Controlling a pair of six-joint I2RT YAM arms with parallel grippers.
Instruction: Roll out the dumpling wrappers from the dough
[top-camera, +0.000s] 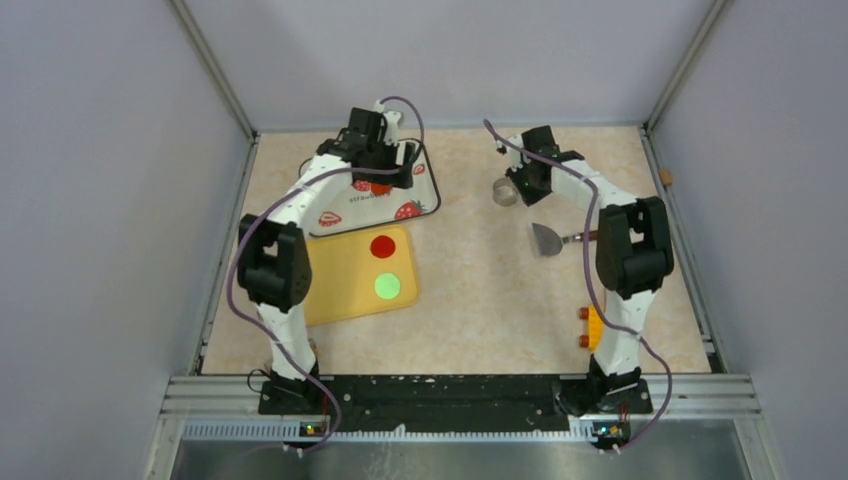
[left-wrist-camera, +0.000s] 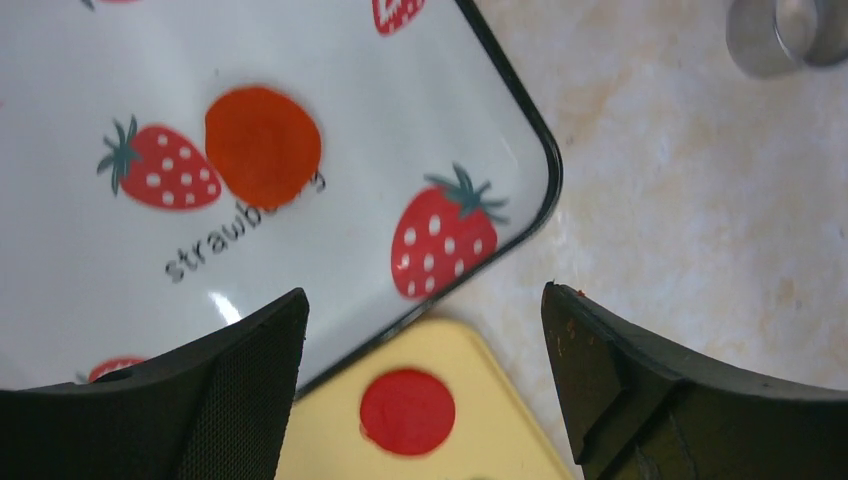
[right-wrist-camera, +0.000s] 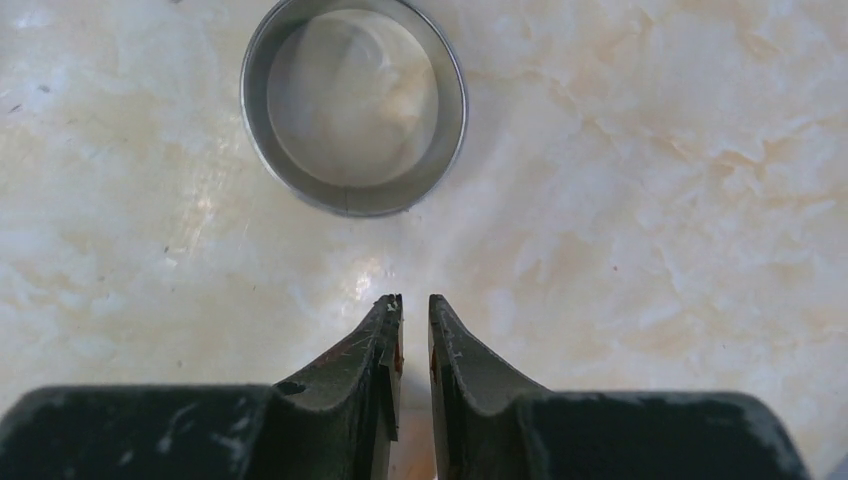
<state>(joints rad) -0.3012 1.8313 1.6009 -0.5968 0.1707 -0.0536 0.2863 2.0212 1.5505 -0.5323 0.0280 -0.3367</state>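
The dough (left-wrist-camera: 263, 146) is a flattened, roughly round orange-red piece on the strawberry-print tray (left-wrist-camera: 330, 90). In the top view it (top-camera: 381, 188) shows partly under my left gripper (top-camera: 385, 170). A red dumpling wrapper (top-camera: 382, 246) and a green one (top-camera: 387, 287) lie on the yellow board (top-camera: 340, 290). The red wrapper also shows in the left wrist view (left-wrist-camera: 407, 411). My left gripper (left-wrist-camera: 425, 310) is open and empty above the right part of the tray. My right gripper (right-wrist-camera: 415, 300) is shut and empty, just short of the metal ring cutter (right-wrist-camera: 350, 206), which stands on the table.
A metal scraper (top-camera: 547, 239) lies on the table beside the right arm. An orange-yellow object (top-camera: 592, 325) sits near the right arm's base, partly hidden. The ring cutter (top-camera: 505, 192) is to the right of the tray. Walls enclose the table on three sides.
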